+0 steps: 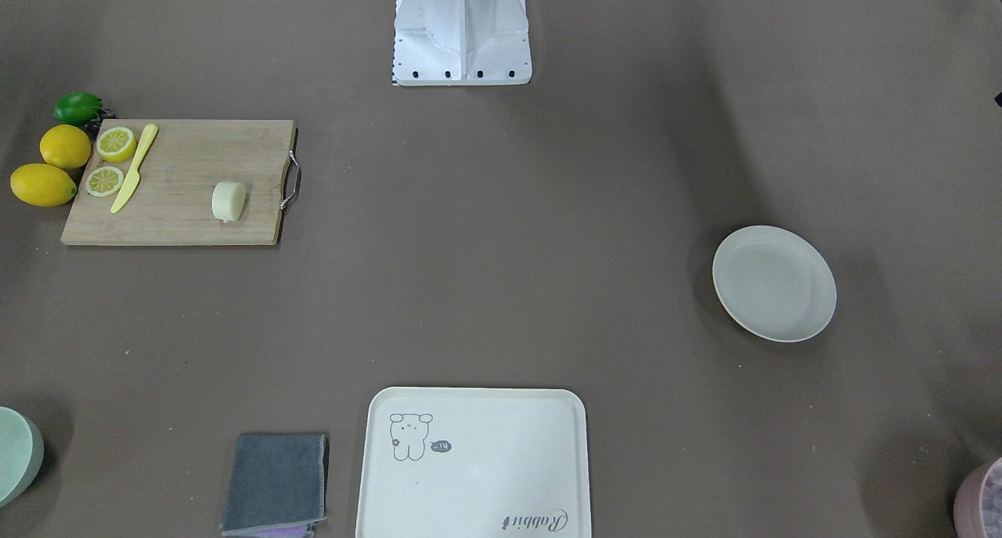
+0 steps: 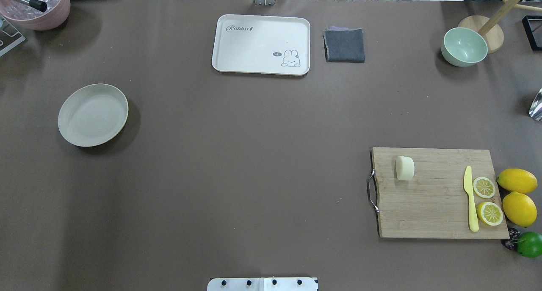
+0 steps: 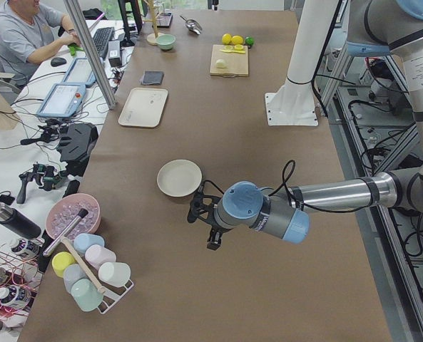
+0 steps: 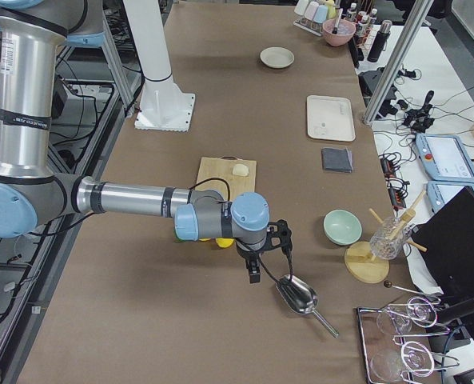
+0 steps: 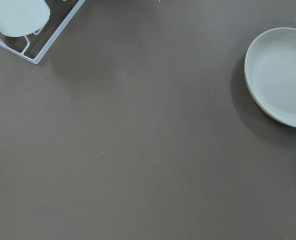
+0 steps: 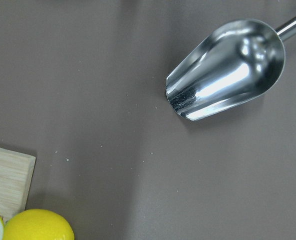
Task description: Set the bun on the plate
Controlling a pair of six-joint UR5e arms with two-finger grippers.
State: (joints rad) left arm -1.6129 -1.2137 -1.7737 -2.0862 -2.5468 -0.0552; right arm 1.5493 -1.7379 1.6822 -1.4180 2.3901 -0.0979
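On the wooden board, near the end with the metal handle, the bun lies on its side. A yellow knife and two lemon slices lie at the other end of the board. The plate sits far away, across the brown table. The left gripper hangs over the table near the plate. The right gripper hangs near a shiny metal scoop. Both grippers show only in the side views, and their fingers are apart
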